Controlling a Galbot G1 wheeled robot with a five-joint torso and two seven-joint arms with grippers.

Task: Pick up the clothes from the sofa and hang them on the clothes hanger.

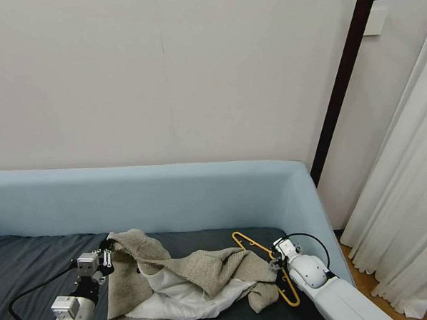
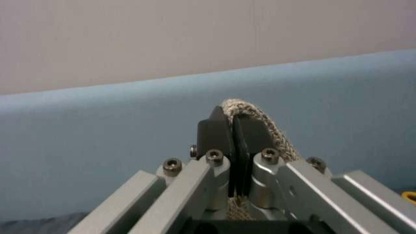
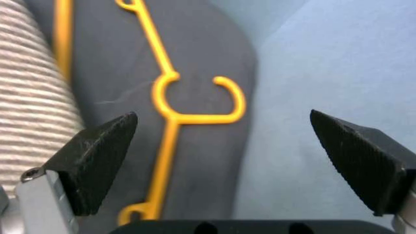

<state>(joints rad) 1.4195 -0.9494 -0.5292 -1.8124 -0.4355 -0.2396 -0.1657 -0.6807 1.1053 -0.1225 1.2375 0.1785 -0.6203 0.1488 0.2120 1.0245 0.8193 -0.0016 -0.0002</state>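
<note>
The left fingers (image 2: 213,134) are pressed together and pinch a fold of the beige knit garment (image 2: 263,122), which curls over their tips. In the head view they hold it at its 9 o'clock edge, where the fabric rises to a small peak. The rest of the garment, white lining showing, lies crumpled on the dark seat cushion (image 1: 32,259) at the frame's 6 o'clock. The right fingers (image 3: 97,151) are spread wide and hold nothing. They hover over the hook of the yellow hanger (image 3: 165,114), which lies flat on the cushion at the garment's 3 o'clock. The pale blue sofa backrest (image 1: 165,195) runs behind.
</note>
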